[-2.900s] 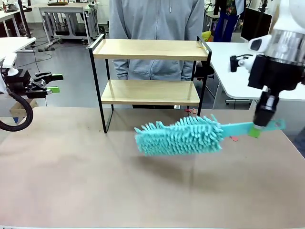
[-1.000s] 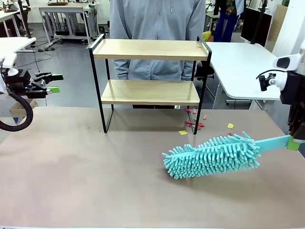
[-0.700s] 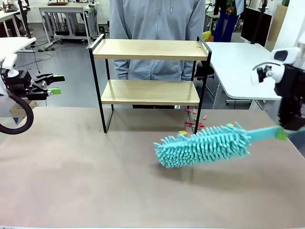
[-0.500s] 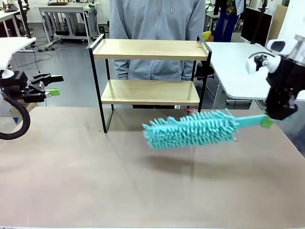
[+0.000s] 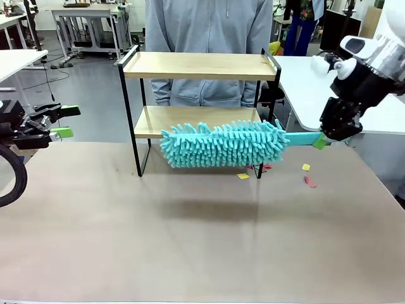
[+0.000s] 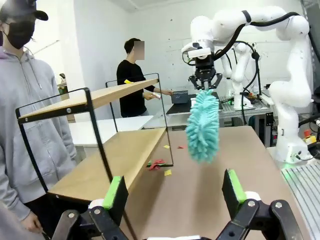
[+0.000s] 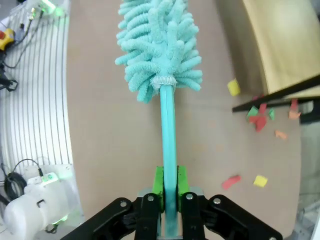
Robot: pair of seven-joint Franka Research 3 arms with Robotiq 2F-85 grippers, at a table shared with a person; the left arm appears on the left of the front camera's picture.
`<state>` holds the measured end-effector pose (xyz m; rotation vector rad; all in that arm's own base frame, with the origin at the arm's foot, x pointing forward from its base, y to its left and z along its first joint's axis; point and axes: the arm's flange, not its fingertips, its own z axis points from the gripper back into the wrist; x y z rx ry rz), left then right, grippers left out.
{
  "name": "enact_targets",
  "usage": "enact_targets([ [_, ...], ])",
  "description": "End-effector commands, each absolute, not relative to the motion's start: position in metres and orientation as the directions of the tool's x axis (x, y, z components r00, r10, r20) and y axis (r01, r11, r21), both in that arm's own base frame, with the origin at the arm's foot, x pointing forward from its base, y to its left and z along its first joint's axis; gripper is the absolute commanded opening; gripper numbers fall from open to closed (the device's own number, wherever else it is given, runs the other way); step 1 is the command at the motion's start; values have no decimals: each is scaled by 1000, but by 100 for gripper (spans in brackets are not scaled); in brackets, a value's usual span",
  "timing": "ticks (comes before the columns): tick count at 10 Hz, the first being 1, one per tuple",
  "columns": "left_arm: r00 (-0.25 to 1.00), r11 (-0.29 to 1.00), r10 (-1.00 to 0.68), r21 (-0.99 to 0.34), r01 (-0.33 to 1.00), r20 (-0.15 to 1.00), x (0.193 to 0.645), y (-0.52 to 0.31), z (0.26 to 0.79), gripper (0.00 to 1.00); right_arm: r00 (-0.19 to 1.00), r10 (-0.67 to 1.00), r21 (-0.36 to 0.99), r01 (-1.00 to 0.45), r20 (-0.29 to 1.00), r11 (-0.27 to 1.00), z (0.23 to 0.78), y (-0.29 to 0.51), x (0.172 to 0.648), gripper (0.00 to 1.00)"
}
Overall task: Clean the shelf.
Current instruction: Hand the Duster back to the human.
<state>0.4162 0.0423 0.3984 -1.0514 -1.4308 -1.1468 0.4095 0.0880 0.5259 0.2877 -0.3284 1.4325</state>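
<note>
Two arms I steer, right fingers [image 5: 321, 141] pinching the teal duster [image 5: 221, 145] handle before the shelf [image 5: 199, 66], left fingers [image 5: 65, 122] spread, paper scraps [image 5: 307, 177] on the desk [image 5: 190, 240].

Shelf [image 5: 199, 66], maybe paper scraps [image 5: 308, 181], on table [image 5: 190, 240].

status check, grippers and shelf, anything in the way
Right gripper shut on duster. Left gripper open, empty. Shelf boards bare. Paper scraps on table.

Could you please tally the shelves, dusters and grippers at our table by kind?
Shelf: 1
Duster: 1
Grippers: 2, left and right
Total: 4
</note>
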Motion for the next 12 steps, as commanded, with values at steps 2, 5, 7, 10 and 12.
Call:
enact_targets([
  [2, -58, 178, 54, 48, 983, 997, 386, 37, 405, 100, 10, 883, -38, -999, 468, 31, 523, 96, 435, 13],
  [5, -51, 209, -28, 56, 976, 998, 383, 42, 397, 100, -82, 863, 1, -995, 498, -96, 527, 92, 432, 13],
  [7, -54, 175, 61, 42, 984, 997, 385, 34, 399, 100, 17, 893, -26, -999, 449, 32, 522, 102, 433, 13],
  [10, -33, 200, 29, 26, 979, 999, 386, 22, 388, 100, -15, 879, -57, -998, 476, 14, 518, 104, 432, 13],
  [12, 5, 172, 70, -17, 985, 998, 383, 5, 385, 100, -71, 851, -101, -995, 521, -21, 517, 110, 435, 13],
])
